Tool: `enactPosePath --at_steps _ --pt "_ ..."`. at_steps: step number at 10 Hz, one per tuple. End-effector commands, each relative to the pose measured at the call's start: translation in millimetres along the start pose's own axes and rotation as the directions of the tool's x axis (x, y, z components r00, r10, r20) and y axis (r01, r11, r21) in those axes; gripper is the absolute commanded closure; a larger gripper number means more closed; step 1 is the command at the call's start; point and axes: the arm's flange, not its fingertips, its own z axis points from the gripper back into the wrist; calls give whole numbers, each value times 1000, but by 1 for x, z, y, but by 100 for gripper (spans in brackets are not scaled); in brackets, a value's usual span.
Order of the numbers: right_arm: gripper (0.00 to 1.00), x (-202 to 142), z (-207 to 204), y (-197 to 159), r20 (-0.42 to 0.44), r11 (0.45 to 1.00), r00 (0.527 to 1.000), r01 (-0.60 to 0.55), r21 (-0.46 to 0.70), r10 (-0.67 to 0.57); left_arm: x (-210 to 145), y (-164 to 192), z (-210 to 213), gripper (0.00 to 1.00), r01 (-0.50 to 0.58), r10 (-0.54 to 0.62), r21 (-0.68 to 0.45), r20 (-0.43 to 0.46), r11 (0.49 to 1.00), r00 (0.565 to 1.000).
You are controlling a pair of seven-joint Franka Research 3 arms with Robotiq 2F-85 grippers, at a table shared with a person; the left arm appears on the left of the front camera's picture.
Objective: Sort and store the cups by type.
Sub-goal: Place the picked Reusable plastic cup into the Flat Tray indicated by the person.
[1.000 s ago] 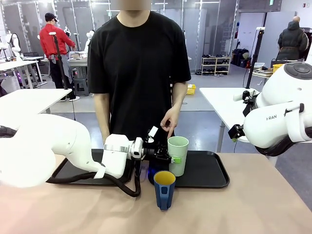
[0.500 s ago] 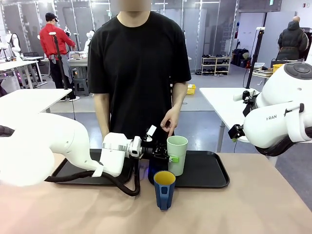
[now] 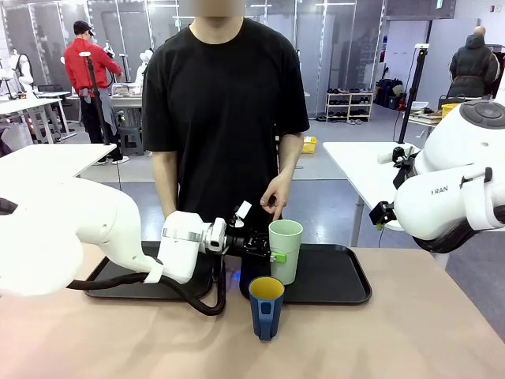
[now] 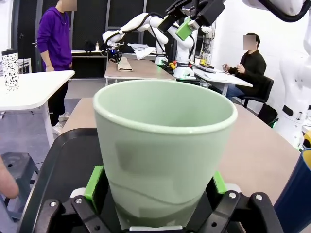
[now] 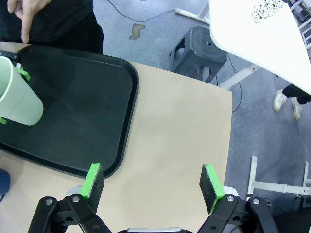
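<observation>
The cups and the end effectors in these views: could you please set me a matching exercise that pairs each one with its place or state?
Things
1. mint-green tumbler
2. dark blue mug
3. left end effector
4. right end effector

Places or states
A. open, above the tabletop
B. shut on a cup
C. standing on the tabletop, on the robot's side of the black tray
D. between two green pads, at the black tray

Pairs: 1-D, 2-C, 3-B, 4-A
</observation>
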Motion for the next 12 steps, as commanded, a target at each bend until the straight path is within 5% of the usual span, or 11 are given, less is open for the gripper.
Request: enactPosePath --at_steps 1,12 --pt "0 1 -1 0 0 1000 1000 -8 -5 8 3 -18 11 0 -6 6 18 -47 1000 999" --pt "0 1 -1 0 0 1000 1000 -8 -5 8 26 -61 92 0 56 -16 160 -244 985 970"
